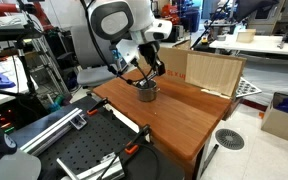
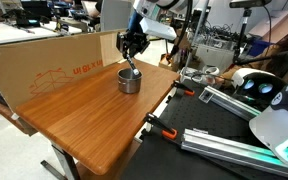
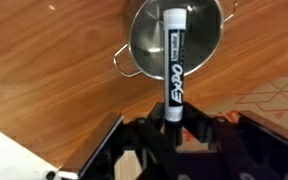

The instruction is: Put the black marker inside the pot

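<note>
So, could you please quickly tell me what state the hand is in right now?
Hand: closed on the black marker, which points over the pot.

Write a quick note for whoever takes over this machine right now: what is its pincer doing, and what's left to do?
Pincer: shut on the marker, held by one end.
Marker: its free end is over the pot's opening; I can't tell whether it is past the rim.
Pot: upright on the wooden table, right below the pincer.
Done: marker grasped and lined up over the pot.
Left: open the pincer so the marker drops in, then lift away.
</note>
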